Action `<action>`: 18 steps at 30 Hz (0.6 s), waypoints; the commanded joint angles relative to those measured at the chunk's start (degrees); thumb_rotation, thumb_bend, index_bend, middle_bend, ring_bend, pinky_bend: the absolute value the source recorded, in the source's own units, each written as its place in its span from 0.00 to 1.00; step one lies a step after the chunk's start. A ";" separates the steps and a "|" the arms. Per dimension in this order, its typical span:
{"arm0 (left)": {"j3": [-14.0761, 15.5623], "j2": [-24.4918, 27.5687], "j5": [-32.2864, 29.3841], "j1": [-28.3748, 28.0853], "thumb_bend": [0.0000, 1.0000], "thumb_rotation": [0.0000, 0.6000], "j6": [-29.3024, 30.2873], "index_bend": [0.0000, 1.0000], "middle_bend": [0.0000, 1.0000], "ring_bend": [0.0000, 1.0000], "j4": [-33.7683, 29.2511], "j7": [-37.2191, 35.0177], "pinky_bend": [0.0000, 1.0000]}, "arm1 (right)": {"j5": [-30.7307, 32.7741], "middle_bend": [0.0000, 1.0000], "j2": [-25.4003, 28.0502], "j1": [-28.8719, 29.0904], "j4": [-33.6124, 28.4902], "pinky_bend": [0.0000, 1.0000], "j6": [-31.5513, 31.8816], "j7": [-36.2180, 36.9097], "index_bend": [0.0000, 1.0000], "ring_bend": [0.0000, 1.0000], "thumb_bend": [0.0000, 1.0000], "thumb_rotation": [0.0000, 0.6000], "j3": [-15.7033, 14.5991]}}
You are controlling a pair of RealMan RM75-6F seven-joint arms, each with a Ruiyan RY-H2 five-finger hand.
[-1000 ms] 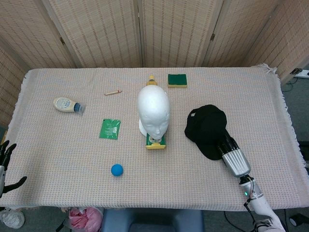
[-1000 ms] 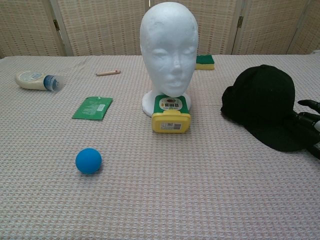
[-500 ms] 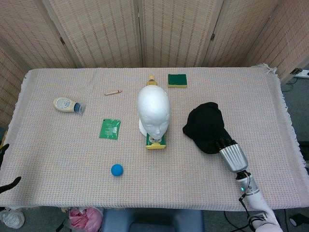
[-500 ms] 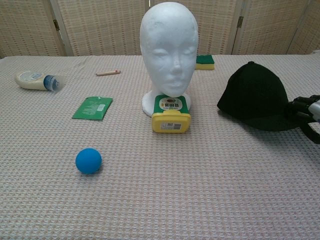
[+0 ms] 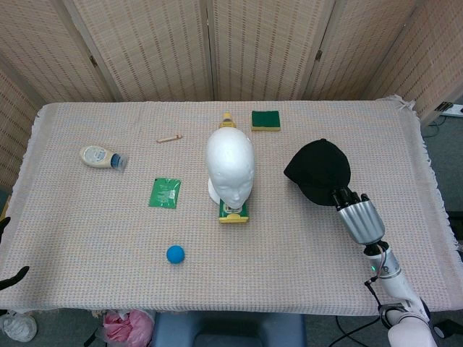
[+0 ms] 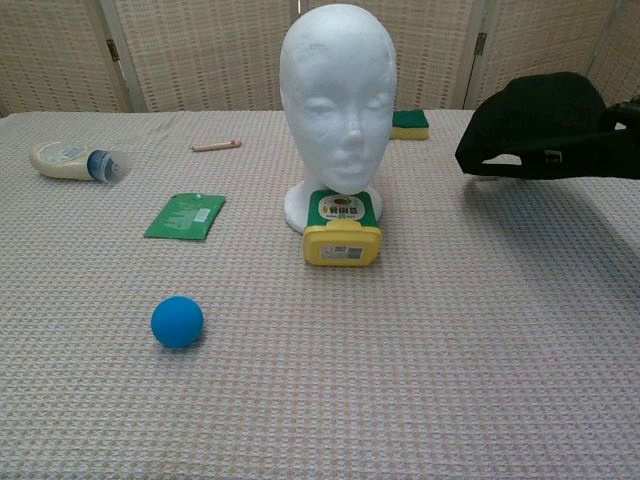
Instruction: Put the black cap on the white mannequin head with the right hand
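Note:
The white mannequin head (image 5: 230,165) (image 6: 338,95) stands upright at the table's middle, face toward me. To its right, my right hand (image 5: 357,214) holds the black cap (image 5: 319,170) (image 6: 540,125) by its near edge, lifted clear above the table; its shadow falls on the cloth below. In the chest view only the hand's dark fingers (image 6: 628,110) show at the right edge, closed on the cap. Of my left hand (image 5: 6,278) only dark fingertips show at the far left edge, off the table.
A yellow and green box (image 5: 234,211) (image 6: 342,232) lies right in front of the head's base. A blue ball (image 5: 175,254), green packet (image 5: 166,193), white tube (image 5: 101,157), pencil (image 5: 169,138) and green sponge (image 5: 265,119) lie around the woven tablecloth (image 5: 87,231).
My right hand has raised the black cap off the table and carried it up and slightly back. The left hand has slid further out of view.

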 commanded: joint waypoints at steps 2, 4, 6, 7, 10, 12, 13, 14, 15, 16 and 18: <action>0.00 -0.06 0.00 0.03 0.18 1.00 -0.02 0.00 0.00 0.00 -0.05 0.22 0.17 | 0.10 0.87 3.34 2.45 0.16 1.00 2.19 -5.73 1.00 0.81 0.75 1.00 -0.01; -0.01 -0.10 -0.01 -0.02 0.18 1.00 -0.14 0.00 0.00 0.00 -0.07 0.41 0.17 | 0.13 0.87 4.56 3.30 -0.19 1.00 3.01 -7.29 1.00 0.81 0.75 1.00 -0.01; -0.01 -0.12 0.03 -0.05 0.18 1.00 -0.20 0.00 0.00 0.00 -0.12 0.50 0.17 | 0.79 0.87 5.66 4.21 -0.93 1.00 4.02 -8.61 1.00 0.81 0.75 1.00 0.64; -0.01 -0.12 0.04 -0.04 0.18 1.00 -0.19 0.00 0.00 0.00 -0.13 0.55 0.17 | 1.10 0.87 6.08 4.61 -1.34 1.00 4.71 -8.80 1.00 0.81 0.75 1.00 0.97; 0.02 -0.16 0.09 -0.01 0.18 1.00 -0.21 0.00 0.00 0.00 -0.15 0.76 0.17 | 2.33 0.87 6.92 6.11 -2.66 1.00 6.68 -9.09 1.00 0.81 0.75 1.00 2.33; 0.05 -0.21 0.20 -0.03 0.18 1.00 -0.23 0.00 0.00 0.00 -0.21 0.97 0.17 | 2.62 0.87 7.15 7.44 -3.29 1.00 7.75 -9.61 1.00 0.81 0.75 1.00 2.79; 0.06 -0.23 0.25 -0.04 0.18 1.00 -0.22 0.00 0.00 0.00 -0.24 1.05 0.17 | 2.64 0.87 7.17 8.32 -3.65 1.00 8.31 -10.02 1.00 0.81 0.75 1.00 2.92; 0.05 -0.24 0.23 -0.02 0.18 1.00 -0.21 0.00 0.00 0.00 -0.27 1.10 0.17 | 2.62 0.87 7.16 9.04 -3.94 1.00 8.78 -10.33 1.00 0.81 0.75 1.00 3.01; 0.04 -0.25 0.22 -0.01 0.18 1.00 -0.21 0.00 0.00 0.00 -0.27 1.14 0.17 | 2.64 0.87 7.13 9.83 -4.24 1.00 9.25 -10.69 1.00 0.81 0.75 1.00 3.15; 0.04 -0.25 0.22 -0.02 0.18 1.00 -0.25 0.00 0.00 0.00 -0.27 1.12 0.17 | 2.71 0.87 7.05 10.63 -4.61 1.00 9.64 -10.98 1.00 0.81 0.75 1.00 3.34; 0.02 -0.22 0.13 -0.05 0.18 1.00 -0.38 0.00 0.00 0.00 -0.22 1.07 0.17 | 3.04 0.87 6.79 12.50 -5.55 1.00 10.39 -11.64 1.00 0.81 0.75 1.00 3.98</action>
